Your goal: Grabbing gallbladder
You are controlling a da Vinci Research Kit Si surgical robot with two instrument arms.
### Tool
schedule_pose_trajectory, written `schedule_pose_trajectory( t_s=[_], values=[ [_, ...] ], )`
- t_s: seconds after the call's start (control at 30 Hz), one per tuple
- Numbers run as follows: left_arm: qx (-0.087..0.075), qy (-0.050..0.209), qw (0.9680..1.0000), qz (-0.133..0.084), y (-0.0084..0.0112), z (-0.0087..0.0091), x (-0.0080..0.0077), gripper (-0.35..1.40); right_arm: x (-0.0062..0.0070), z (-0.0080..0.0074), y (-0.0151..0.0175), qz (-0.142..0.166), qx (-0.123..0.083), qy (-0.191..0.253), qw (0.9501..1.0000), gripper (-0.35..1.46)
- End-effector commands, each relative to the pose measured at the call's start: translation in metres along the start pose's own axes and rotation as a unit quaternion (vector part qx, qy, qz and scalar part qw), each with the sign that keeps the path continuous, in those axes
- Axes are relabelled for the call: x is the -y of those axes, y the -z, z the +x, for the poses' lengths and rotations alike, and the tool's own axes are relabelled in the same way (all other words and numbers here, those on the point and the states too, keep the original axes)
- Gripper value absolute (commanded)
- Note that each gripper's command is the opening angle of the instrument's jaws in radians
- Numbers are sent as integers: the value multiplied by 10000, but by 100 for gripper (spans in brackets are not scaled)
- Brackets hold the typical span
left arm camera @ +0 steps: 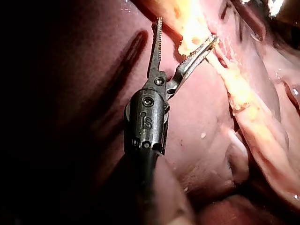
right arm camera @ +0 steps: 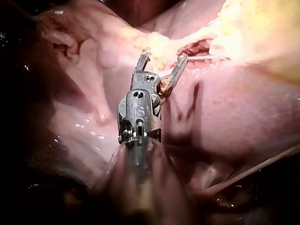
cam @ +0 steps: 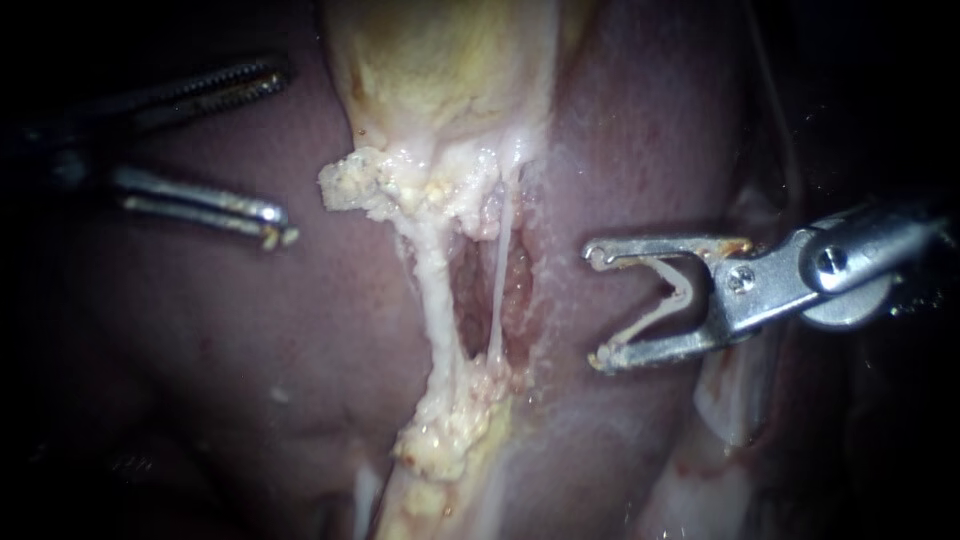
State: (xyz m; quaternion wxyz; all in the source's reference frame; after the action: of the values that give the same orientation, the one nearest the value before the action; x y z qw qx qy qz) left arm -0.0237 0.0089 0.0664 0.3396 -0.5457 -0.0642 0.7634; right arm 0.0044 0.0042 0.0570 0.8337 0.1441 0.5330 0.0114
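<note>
Dark at every edge, showed only lit tissue: pink-brown liver (cam: 230, 360) across the endoscope view, pale yellow gallbladder (cam: 440, 60) running down from the upper middle to a ragged, fatty lower end, then two pale tubes (cam: 432, 280) strung on over a raw hollow.

Judged the grab as not yet made: saw nothing held by either instrument.

Found the left instrument (cam: 282, 150) to the left of the gallbladder's ragged end, jaws spread wide and empty, the lower jaw's tip near that end but apart from it, bare liver between. Looked closer in the left wrist view, one toothed jaw of the left instrument (left arm camera: 186, 30) lying across the yellow tissue; could not tell contact from there.

Found the right instrument (cam: 596, 306) on the other side, beside the tubes and below the gallbladder's body, jaws likewise agape and gripping nothing, tips pointed at the raw hollow. Matched in the right wrist view: right instrument (right arm camera: 165, 54) wide, tips just short of the yellow tissue.

Reckoned as left to do: bring a pair of jaws around gallbladder tissue and close on it from both sides.
</note>
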Motion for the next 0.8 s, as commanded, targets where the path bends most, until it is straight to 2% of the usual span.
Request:
schedule_pose_trajectory(
  t_s=[0.03,0.13,0.27,0.37,0.5,0.57,0.63,0.8],
  values=[
    [34,76,10000,-20,-7,-9,0,64,0,0,-1,-2,-1,0,10000,50],
    [65,240,9996,-103,-26,-26,-1,61,0,0,-1,-1,-1,0,10000,50],
    [130,325,9993,-93,-52,-44,-12,59,0,0,-1,-2,-1,0,10000,50],
    [190,402,9990,-108,-65,-55,-20,49,0,0,-2,-2,-1,0,10000,50],
    [286,456,9985,-109,-70,-64,-23,29,0,0,-2,-2,-1,0,10000,50],
    [331,483,9982,-117,-69,-64,-21,4,0,0,-2,-2,-1,0,10000,50],
    [405,508,9978,-123,-67,-64,-20,-32,0,0,-2,-3,0,0,10000,50],
    [557,653,9962,-144,-59,-61,-19,-35,0,0,-2,-4,0,0,10000,50]
  ],
)
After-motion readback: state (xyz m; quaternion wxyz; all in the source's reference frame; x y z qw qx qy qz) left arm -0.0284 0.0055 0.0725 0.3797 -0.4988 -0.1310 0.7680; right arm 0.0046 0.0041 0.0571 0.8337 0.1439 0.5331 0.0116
